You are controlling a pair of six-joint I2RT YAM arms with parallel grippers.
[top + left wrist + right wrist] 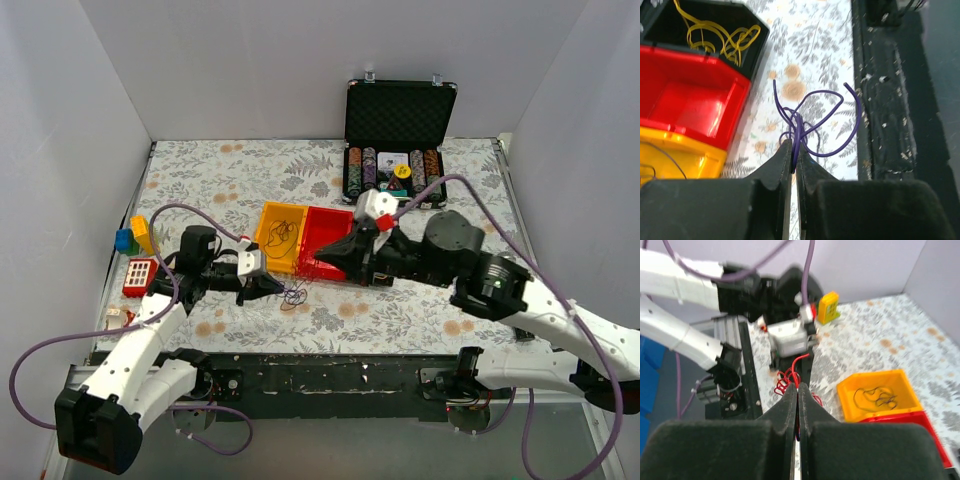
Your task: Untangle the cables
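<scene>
Left wrist — left gripper (794,150) pinches the purple cable (839,146).

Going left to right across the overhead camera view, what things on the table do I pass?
blue block → yellow block → yellow bin → red bin → chip case

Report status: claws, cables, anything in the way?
Left claw shut on purple cable. Right claw shut on red cable. Yellow cable lies in black bin. Nothing seen blocking.
</scene>
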